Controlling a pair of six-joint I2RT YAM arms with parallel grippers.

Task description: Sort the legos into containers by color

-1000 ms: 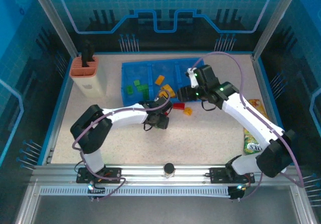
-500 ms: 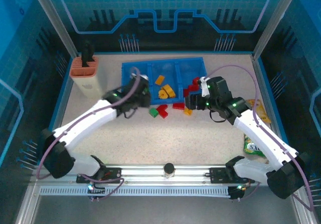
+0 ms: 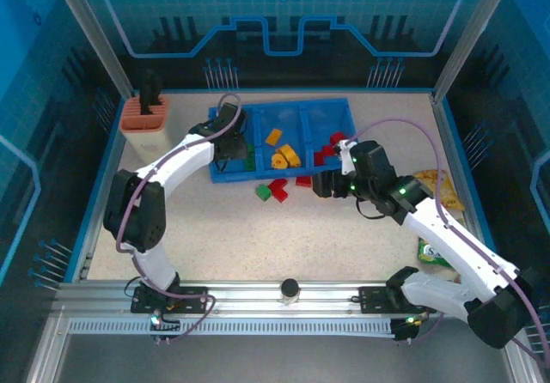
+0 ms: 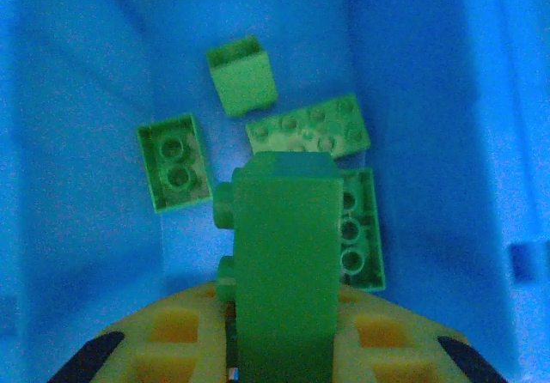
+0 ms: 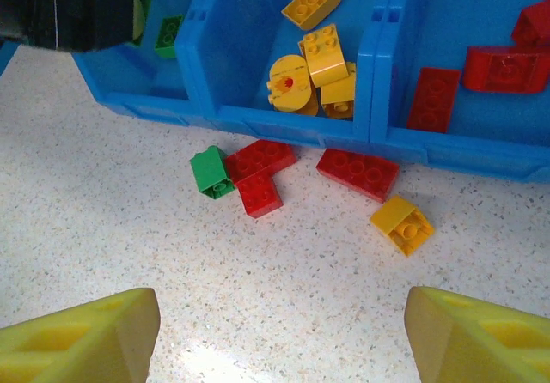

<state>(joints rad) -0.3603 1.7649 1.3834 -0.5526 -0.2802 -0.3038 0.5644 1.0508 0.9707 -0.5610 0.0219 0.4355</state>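
1. Four green plastic bricks (image 4: 176,161) lie in the shallow blue plastic tray's (image 3: 296,104) left compartment (image 4: 412,100); above them the left tool (image 4: 284,357) is clamped on a fifth green brick (image 4: 284,246).
2. Right tool (image 5: 284,331), fingers (image 5: 86,340) wide apart, hovers over the speckled bench (image 5: 258,297) near loose bricks (image 5: 357,173).

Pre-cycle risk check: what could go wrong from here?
1. The left gripper holds a green brick over the left compartment; dropped, it may bounce off the green bricks below.
2. The loose green brick touches the red brick by the tray's front wall; the open right gripper might drag both or hit the wall.
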